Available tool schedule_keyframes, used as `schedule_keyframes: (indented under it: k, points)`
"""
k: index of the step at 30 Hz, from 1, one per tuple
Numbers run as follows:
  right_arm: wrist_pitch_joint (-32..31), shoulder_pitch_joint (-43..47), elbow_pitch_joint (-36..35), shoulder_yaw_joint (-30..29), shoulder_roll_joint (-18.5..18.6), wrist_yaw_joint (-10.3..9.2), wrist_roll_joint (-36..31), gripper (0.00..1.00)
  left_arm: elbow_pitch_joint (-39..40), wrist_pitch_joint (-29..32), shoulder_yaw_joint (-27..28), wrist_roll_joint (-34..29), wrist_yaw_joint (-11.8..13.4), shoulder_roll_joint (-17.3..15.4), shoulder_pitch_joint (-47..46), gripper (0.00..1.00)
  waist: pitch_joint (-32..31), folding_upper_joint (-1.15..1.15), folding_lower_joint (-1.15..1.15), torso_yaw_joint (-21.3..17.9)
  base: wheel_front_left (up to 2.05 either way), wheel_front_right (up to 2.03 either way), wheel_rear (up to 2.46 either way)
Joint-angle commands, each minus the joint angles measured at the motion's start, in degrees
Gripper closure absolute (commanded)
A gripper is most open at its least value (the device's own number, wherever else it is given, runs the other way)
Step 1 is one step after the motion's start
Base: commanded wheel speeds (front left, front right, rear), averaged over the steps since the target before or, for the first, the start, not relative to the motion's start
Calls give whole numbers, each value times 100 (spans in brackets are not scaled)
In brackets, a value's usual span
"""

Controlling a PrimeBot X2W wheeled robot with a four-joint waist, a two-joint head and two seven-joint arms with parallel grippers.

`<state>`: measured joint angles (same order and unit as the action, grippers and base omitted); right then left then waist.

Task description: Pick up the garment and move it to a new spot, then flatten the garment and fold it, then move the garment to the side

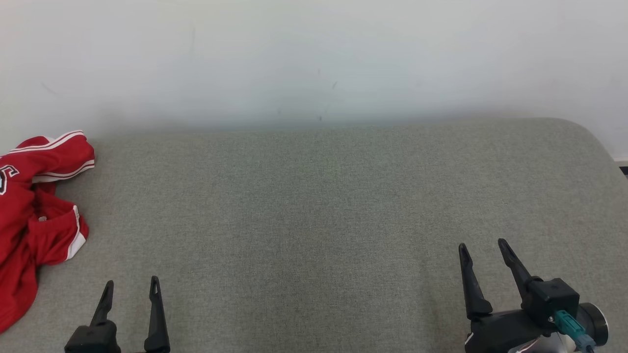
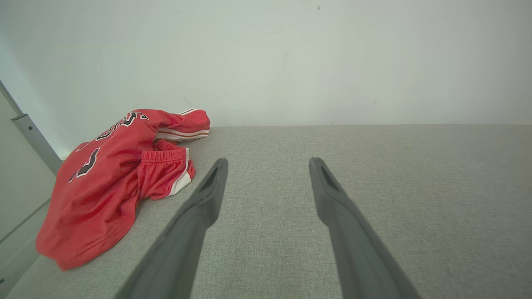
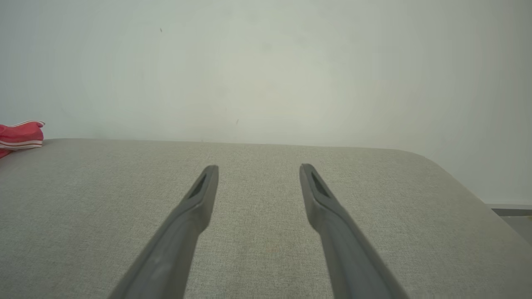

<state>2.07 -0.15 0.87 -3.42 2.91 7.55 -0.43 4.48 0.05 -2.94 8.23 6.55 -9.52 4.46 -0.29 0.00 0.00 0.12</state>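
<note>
The left gripper and right gripper are hovering low over a grey woven-fabric cushion, long dark fingers spread wide, gripping nothing, pointing forward. A crumpled red jersey with white trim is lying at the cushion's left edge, its length running toward the plain white wall.

Plain indoor room, bedroom-ish or maybe a test setup, hard to tell. A grey fabric-padded surface with a rounded corner is set against a bare, scuffed white wall, and a red garment is seen crumpled at the left edge.
</note>
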Motion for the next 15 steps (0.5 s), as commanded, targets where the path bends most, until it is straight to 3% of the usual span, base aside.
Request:
schedule_keyframes:
  k: [1, 15]
  points:
    - [16, 62, 17, -12, -5, -12, 76, 0, 17, -37, 3, 29, 20, 0, 25, 0, 3, 0, 0, 0, 0, 0, 0]
    - [76, 26, 275, -7, -5, -12, 260, 0, 3, -104, 21, 90, 96, -43, -13, 0, 14, 0, 0, -12, 0, 0, 0]
